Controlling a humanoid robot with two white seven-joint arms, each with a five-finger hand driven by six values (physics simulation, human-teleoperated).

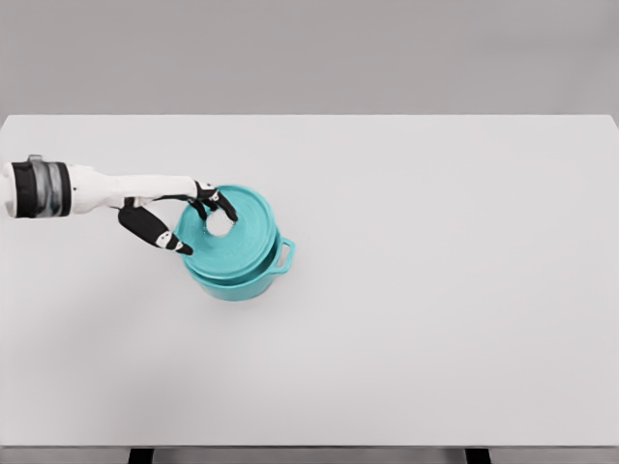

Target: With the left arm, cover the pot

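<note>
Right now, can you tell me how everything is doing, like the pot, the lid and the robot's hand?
pot: upright on the table, lid over its mouth, side handle pointing right.
lid: on the pot, looks tilted and shifted up-left, not clearly seated.
left hand: fingers curled around the lid's knob area, gripping it.
table: white, flat, holding the pot.
right hand: not in view.

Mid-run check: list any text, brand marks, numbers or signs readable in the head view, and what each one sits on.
None: no readable text, number or sign shows.
Teal lid and teal pot: plain, no marking.
Left hand and its white arm: no label legible; the dark band at the wrist shows no characters.
White table: bare of any print.
</note>
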